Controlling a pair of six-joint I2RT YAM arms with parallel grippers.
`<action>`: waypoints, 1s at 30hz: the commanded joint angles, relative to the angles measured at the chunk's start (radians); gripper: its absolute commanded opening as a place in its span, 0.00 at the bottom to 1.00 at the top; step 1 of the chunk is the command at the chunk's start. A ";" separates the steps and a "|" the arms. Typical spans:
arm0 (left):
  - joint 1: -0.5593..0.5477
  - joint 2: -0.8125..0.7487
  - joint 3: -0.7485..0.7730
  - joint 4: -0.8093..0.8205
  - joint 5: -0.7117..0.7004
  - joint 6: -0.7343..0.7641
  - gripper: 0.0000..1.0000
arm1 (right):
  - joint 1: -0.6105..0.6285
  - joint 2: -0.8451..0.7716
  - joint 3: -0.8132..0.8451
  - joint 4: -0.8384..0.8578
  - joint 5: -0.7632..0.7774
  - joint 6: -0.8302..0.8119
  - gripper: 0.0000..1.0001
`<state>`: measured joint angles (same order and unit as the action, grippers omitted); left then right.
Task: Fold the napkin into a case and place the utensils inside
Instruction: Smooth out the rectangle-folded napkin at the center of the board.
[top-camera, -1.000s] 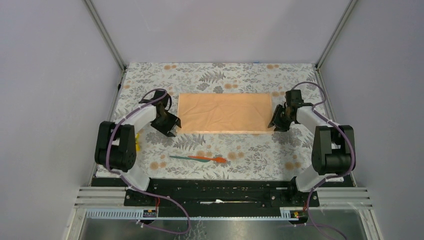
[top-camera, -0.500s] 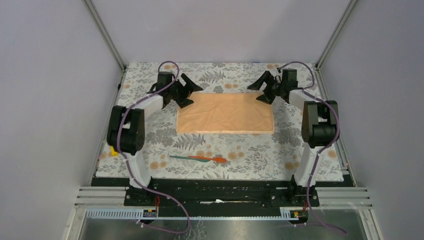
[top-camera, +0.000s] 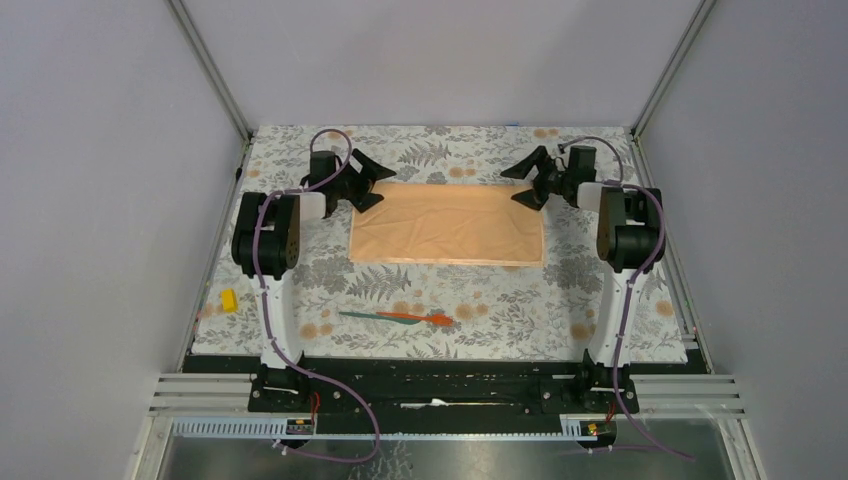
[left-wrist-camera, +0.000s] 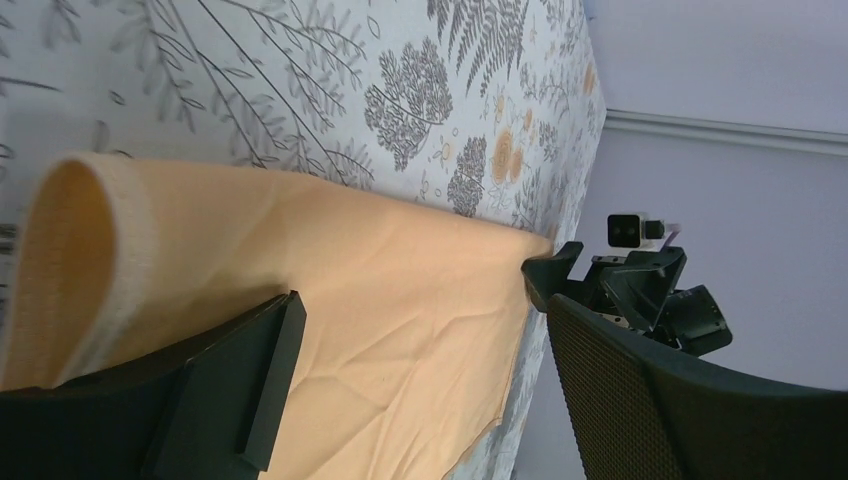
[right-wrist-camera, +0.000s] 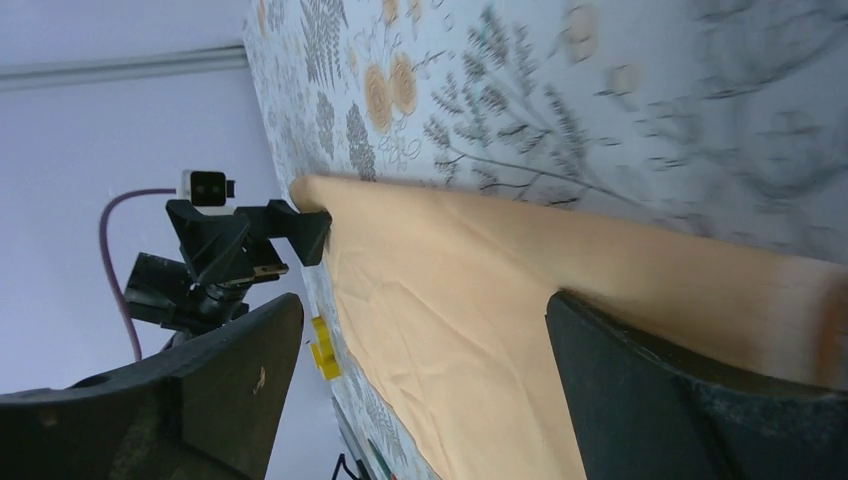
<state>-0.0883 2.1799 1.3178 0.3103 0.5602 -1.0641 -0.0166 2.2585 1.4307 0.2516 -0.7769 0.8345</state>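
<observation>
The peach-orange napkin (top-camera: 447, 224) lies folded into a wide rectangle on the tablecloth, its folded edge at the far side. My left gripper (top-camera: 365, 181) is open at the napkin's far left corner. In the left wrist view one of its fingers (left-wrist-camera: 240, 390) rests low against the napkin (left-wrist-camera: 380, 300), and nothing is pinched. My right gripper (top-camera: 528, 178) is open at the far right corner, its jaws wide over the napkin (right-wrist-camera: 470, 300). The utensils (top-camera: 395, 317), one teal and one orange-red, lie together nearer the arm bases. No case shows.
A small yellow block (top-camera: 228, 299) sits near the tablecloth's left edge, beside the left arm. The grey floral tablecloth (top-camera: 470, 150) covers the table. Plain walls and metal frame posts close in the left, right and far sides.
Both grippers left the napkin's near corners, swung to its far corners and opened wide. The napkin stayed flat. The yellow block came fully into view as the left arm moved off it.
</observation>
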 joint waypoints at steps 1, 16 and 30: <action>0.029 -0.010 -0.038 -0.038 -0.049 0.072 0.99 | -0.106 -0.002 -0.064 -0.028 0.066 -0.061 1.00; -0.013 0.020 0.157 -0.036 0.042 0.011 0.99 | 0.172 -0.087 0.105 -0.070 0.073 -0.018 1.00; 0.075 0.131 0.164 -0.053 0.014 0.066 0.99 | 0.103 0.167 0.184 0.043 0.026 0.057 1.00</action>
<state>-0.0612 2.2925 1.4971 0.2741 0.6064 -1.0492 0.1577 2.4260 1.6554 0.3176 -0.7887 0.9379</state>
